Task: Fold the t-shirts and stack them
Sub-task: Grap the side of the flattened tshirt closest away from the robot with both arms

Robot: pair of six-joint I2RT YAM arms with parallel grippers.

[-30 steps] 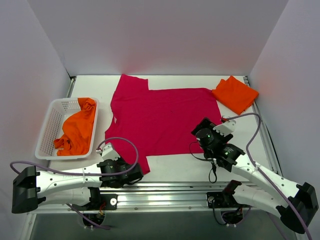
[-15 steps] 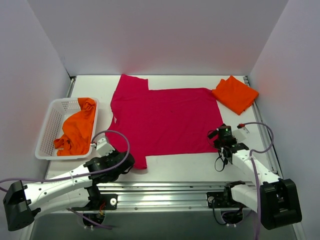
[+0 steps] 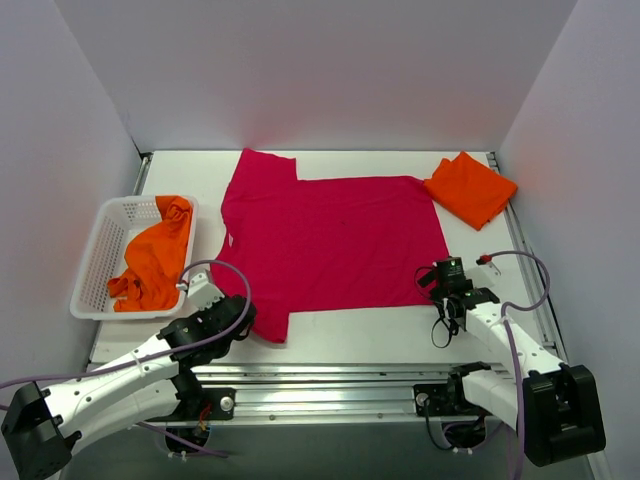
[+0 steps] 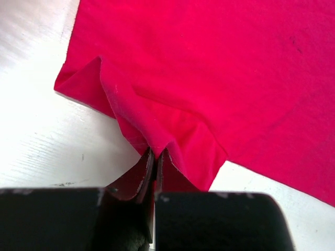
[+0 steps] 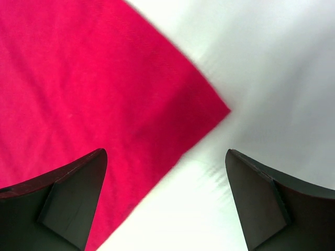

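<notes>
Spread flat mid-frame on the white table (image 3: 350,335): crimson t-shirt (image 3: 330,240). At lower left, left claw (image 4: 155,157) pinched tight on its lower-left corner, cloth puckered into a ridge. At lower right, right claw (image 5: 165,201) spread wide above the lower-right corner. Upper right, folded orange t-shirt (image 3: 470,187); far left, crumpled orange t-shirt (image 3: 155,255) in white basket (image 3: 98,262).

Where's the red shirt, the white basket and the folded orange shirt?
red shirt (image 3: 335,240), top view, middle of its chest
white basket (image 3: 100,258), top view, bare left side
folded orange shirt (image 3: 470,187), top view, its middle
</notes>
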